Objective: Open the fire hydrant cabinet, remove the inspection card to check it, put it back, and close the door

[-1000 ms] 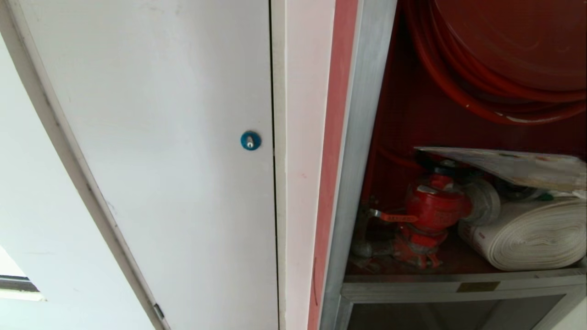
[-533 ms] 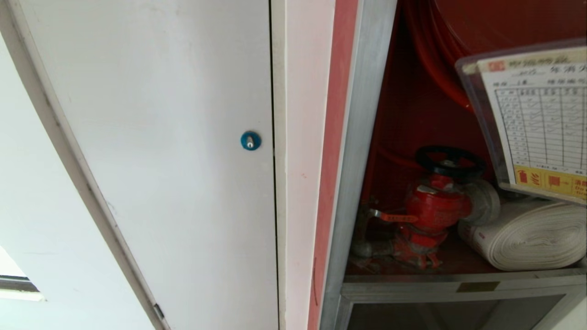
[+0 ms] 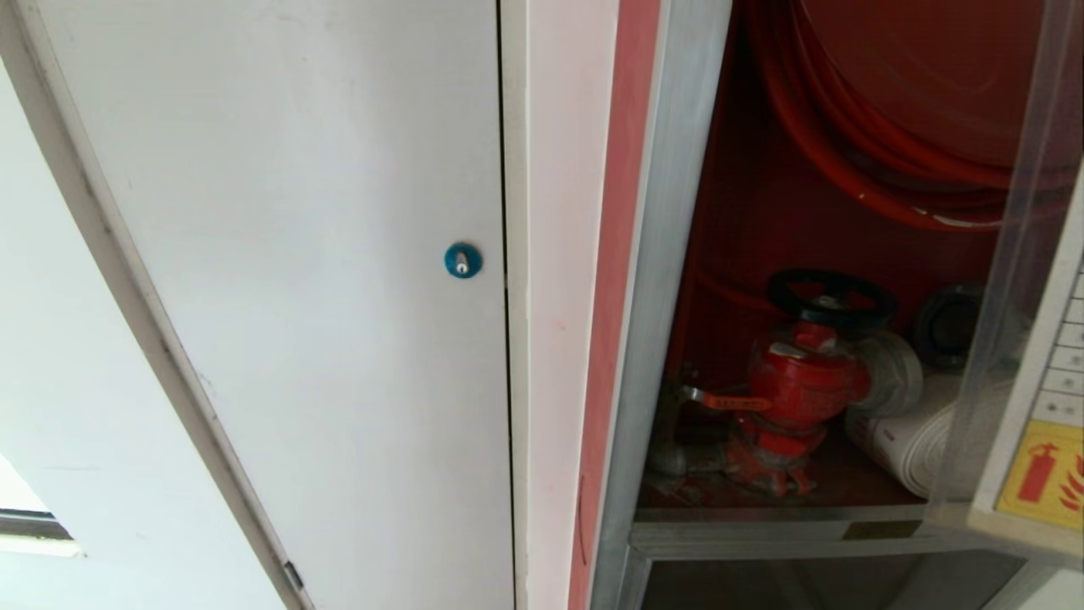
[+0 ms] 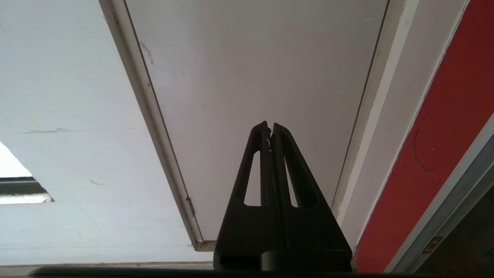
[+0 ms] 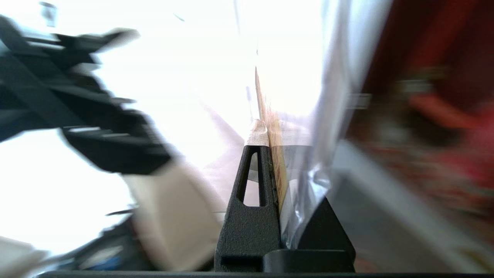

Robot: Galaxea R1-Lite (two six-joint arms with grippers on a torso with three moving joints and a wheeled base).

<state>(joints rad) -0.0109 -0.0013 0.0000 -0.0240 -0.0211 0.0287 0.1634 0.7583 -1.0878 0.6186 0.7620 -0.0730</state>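
Right hand (image 5: 270,135) clamps sleeved inspection card (image 3: 1046,407); card swung upright and rightward since before, out for checking. Left hand (image 4: 270,129) closed, idle.

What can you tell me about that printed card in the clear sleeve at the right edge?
The inspection card is a thin white sheet printed with a ruled table, with a yellow strip at the bottom showing a red extinguisher symbol. It sits inside a clear, glossy plastic sleeve whose margin runs past the paper. It stands nearly upright, slightly tilted, in front of the open red cabinet, partly hiding the white rolled hose; most of it is cut off by the head view's edge. The right gripper is shut on its edge.
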